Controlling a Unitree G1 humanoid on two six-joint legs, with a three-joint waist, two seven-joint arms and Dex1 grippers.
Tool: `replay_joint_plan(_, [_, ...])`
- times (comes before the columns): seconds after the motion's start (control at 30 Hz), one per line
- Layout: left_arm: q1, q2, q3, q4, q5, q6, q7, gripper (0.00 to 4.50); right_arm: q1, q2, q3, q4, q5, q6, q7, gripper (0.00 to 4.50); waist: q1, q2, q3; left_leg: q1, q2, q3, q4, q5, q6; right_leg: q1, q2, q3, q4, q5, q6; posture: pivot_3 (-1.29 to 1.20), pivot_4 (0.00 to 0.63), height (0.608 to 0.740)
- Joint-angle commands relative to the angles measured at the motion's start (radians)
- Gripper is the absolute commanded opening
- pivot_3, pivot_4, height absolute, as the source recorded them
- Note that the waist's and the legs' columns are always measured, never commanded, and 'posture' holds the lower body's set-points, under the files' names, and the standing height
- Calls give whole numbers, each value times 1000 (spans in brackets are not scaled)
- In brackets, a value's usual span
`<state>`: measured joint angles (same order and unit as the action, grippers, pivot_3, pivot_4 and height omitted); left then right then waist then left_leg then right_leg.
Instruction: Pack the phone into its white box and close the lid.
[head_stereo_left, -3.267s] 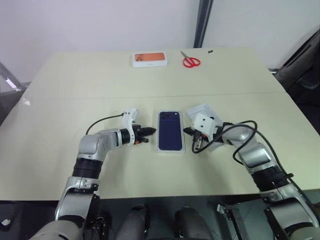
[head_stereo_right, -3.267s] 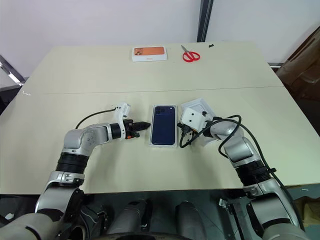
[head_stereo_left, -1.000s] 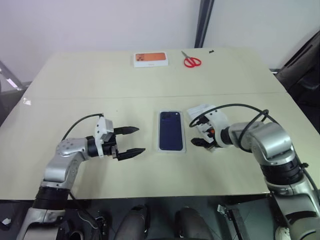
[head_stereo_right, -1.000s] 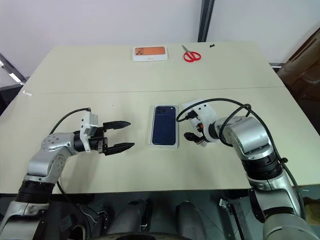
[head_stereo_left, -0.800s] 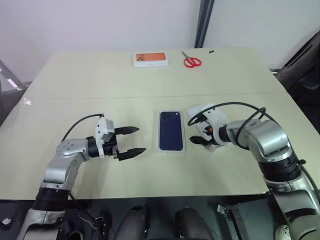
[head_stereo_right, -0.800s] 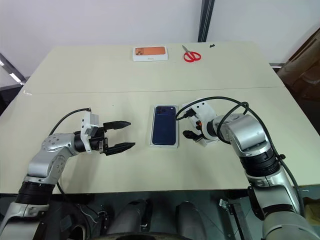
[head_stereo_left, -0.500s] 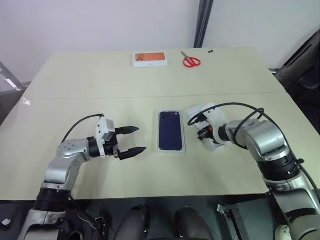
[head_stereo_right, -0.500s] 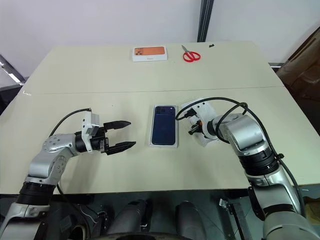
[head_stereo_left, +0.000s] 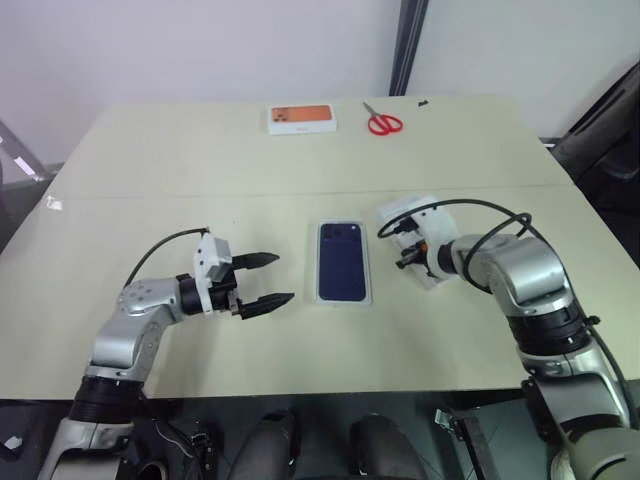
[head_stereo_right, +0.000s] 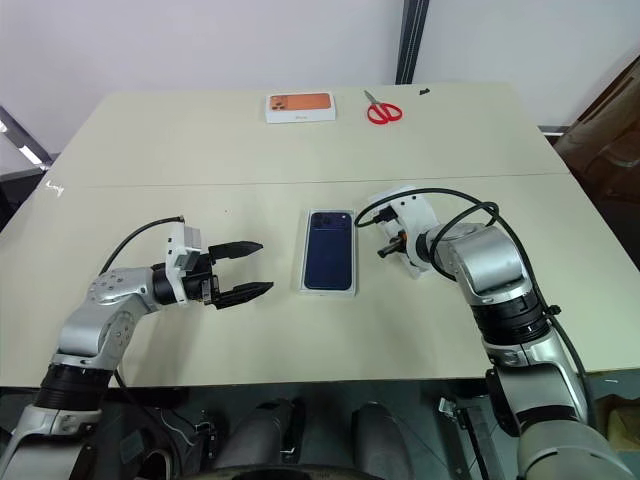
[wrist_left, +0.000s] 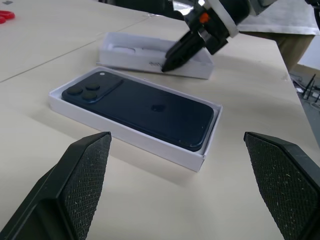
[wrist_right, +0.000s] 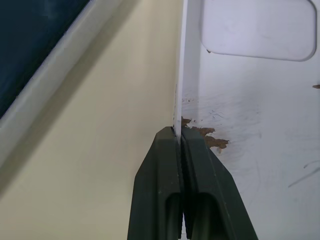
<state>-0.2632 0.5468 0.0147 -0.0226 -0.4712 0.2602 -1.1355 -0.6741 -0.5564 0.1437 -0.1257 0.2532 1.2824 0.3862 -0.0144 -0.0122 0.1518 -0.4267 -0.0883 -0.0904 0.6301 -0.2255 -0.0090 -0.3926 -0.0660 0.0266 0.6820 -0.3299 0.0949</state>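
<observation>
The right gripper (wrist_right: 179, 137), angled down, pinches the thin side wall of the upturned white lid (wrist_left: 150, 52), apparently cardboard. The left gripper (head_stereo_left: 260, 281) hovers level, fingers spread wide and empty. Between them the glossy navy phone (head_stereo_left: 342, 260) lies in the white box (wrist_left: 197, 159).

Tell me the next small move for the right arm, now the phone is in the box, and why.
Probably lift the lid off the table and carry it over the white box. The right gripper has its fingers pinched shut on the lid's side wall, the phone already lies flat in the box, and the lid sits just beside it. The left gripper waits open, clear of the box.
</observation>
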Motion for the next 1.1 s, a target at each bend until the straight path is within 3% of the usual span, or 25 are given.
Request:
replay_joint_plan(0.03, [-27,-4,27,-11,-26,7,18,4500,-74,74,-136,8,41,-150,4,14,-2,0,0,0,0,0,0,0,0,0,0,0,0,0,0,0,150,734])
replay_joint_plan(0.23, [-72,-19,59,14,-52,27,59,4500,-151,386,-485,4,331,-35,-31,14,-5,0,0,0,1,0,-1,0,0,-1,1,0,1,0,0,0,150,734])
replay_joint_plan(0.33, [-85,-17,79,13,-69,41,71,4500,-163,497,-597,10,436,25,-82,14,-1,1,0,0,1,0,-1,0,0,-1,1,0,1,0,0,0,150,734])
replay_joint_plan(0.67, [-97,23,136,23,-101,79,74,4500,-141,704,-796,-1,736,312,-185,14,-7,2,1,0,0,0,-2,0,-1,-2,1,1,3,0,0,0,150,734])
replay_joint_plan(1.1, [-77,7,144,-16,-123,92,104,4500,-23,812,-760,21,992,321,-488,14,-8,2,1,0,0,1,-2,0,-1,-2,1,1,3,0,0,0,150,734])
